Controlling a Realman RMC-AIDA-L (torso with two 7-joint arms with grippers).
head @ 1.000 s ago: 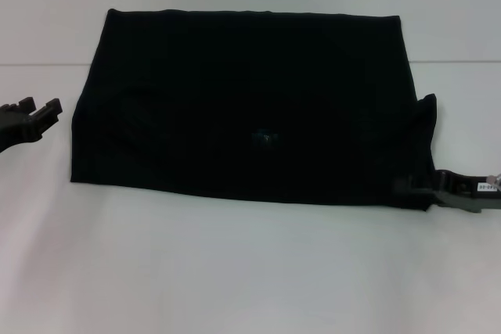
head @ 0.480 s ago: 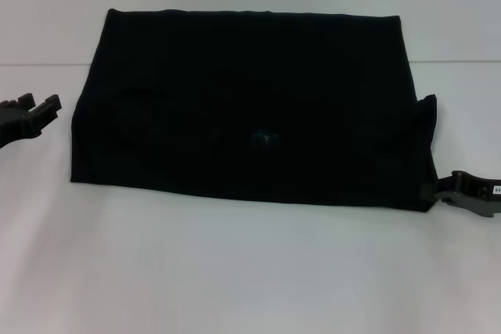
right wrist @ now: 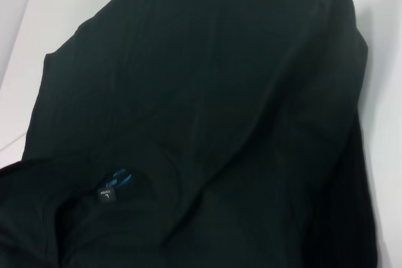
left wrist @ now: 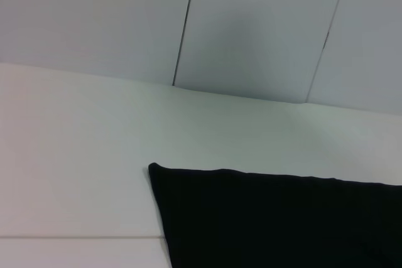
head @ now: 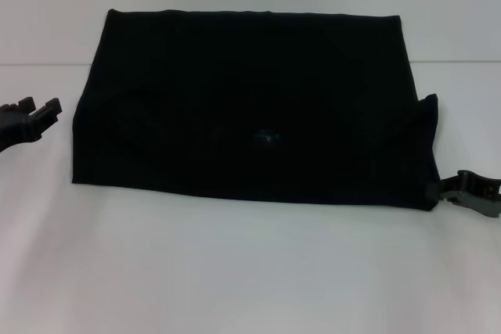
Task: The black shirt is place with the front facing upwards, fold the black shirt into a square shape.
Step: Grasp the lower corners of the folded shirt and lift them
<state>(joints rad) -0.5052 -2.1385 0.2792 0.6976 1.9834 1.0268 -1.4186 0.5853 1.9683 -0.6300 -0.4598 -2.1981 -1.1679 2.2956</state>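
Note:
The black shirt (head: 250, 107) lies flat on the white table as a wide folded rectangle, with its small blue neck label (head: 266, 138) near the front middle. A loose flap sticks out at its right edge. My left gripper (head: 41, 107) hovers open just left of the shirt's left edge, apart from the cloth. My right gripper (head: 448, 187) is at the shirt's near right corner, closed on the cloth. The left wrist view shows one shirt corner (left wrist: 282, 218). The right wrist view is filled by the cloth (right wrist: 207, 92) and its label (right wrist: 113, 189).
The white table (head: 235, 271) stretches wide in front of the shirt. A seam (head: 47, 63) runs across the tabletop behind the left gripper. Grey wall panels (left wrist: 251, 29) stand behind the table's far edge.
My right gripper has closed on the shirt's near right corner and shifted slightly to the right. The shirt and the left gripper have stayed almost still.

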